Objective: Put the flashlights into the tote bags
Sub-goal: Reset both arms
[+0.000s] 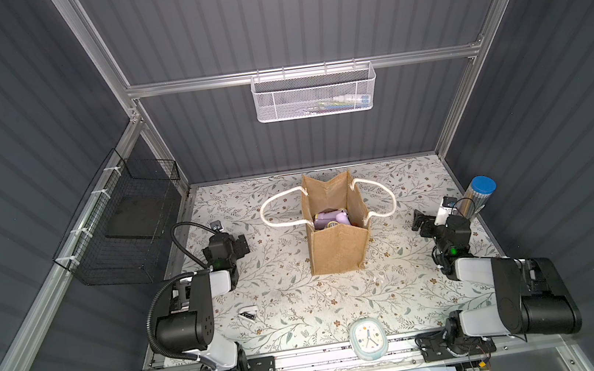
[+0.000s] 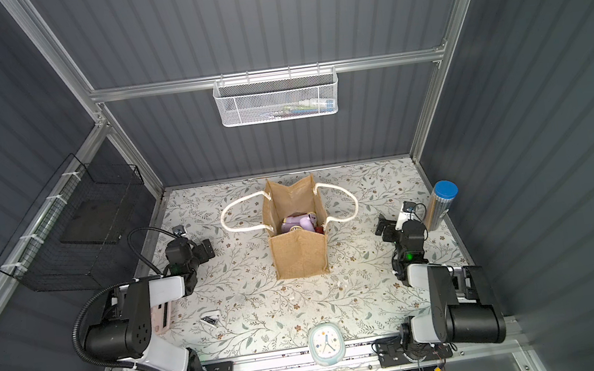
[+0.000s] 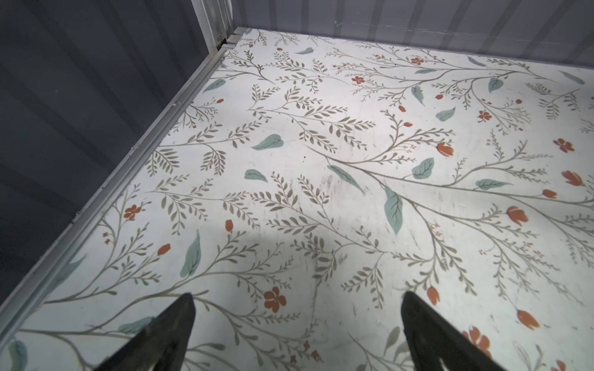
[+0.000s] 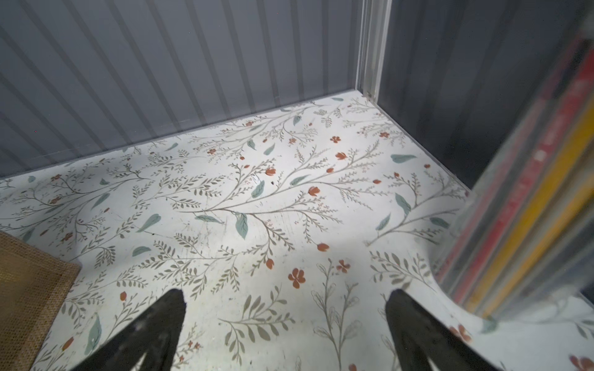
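Tan bag [image 1: 337,247] upright on the table [image 1: 283,303], mouth open, both white rope handles flopped outward to either side. Down inside the bag: flashlights [image 1: 326,220], lavender bodies plain in both top views, a sliver of red beside them in a top view; count impossible to tell.

Left gripper [image 1: 244,243] well apart from the bag, off its left side, low over the table. Fingertips [image 3: 180,321] spread wide, only floral tabletop between them, nothing held.

Right gripper [image 1: 418,220] well apart from the bag, off its right side. Spread wide too, empty, with a corner of the bag just showing at the edge of the wrist view.

Silver cylinder [image 1: 476,197] with blue cap farther right of the bag, just beside the right gripper.

Clock [image 1: 369,339] in front of the bag, at the near table edge.

Small black-and-white item [image 1: 248,313] front-left of the bag, too small to identify.

White basket [image 1: 315,93] high behind the bag on the back rail; black wire basket [image 1: 127,230] far left of the bag on the side wall.
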Controlling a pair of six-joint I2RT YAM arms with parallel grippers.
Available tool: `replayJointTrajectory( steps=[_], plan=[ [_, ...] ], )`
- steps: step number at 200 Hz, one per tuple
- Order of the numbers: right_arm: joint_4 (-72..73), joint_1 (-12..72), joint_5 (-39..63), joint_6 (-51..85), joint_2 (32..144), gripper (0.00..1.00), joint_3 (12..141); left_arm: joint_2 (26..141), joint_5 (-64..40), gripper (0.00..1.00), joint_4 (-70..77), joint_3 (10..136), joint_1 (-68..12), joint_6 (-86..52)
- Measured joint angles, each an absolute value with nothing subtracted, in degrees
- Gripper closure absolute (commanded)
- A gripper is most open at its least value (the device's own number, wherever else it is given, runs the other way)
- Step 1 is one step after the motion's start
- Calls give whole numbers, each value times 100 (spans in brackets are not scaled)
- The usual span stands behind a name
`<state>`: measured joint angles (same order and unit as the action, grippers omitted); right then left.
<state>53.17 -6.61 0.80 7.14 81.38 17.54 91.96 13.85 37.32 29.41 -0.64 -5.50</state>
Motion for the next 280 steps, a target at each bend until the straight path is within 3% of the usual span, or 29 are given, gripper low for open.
replayJointTrajectory(
  steps=[45,68,94,280],
  plan=[
    [5798,-593,611,436,8324,1,1566,9480,1214,0,4674,2661,-145,-392],
    [5826,-593,976,290,8324,1,1603,9714,1479,0,5404,2290,-556,-139],
    [5806,-591,1100,248,8324,1,1686,9815,1597,0,5415,2333,-832,34],
    [5695,-591,1094,248,8324,1,1728,9815,1697,0,5247,2593,-548,25]
  ],
)
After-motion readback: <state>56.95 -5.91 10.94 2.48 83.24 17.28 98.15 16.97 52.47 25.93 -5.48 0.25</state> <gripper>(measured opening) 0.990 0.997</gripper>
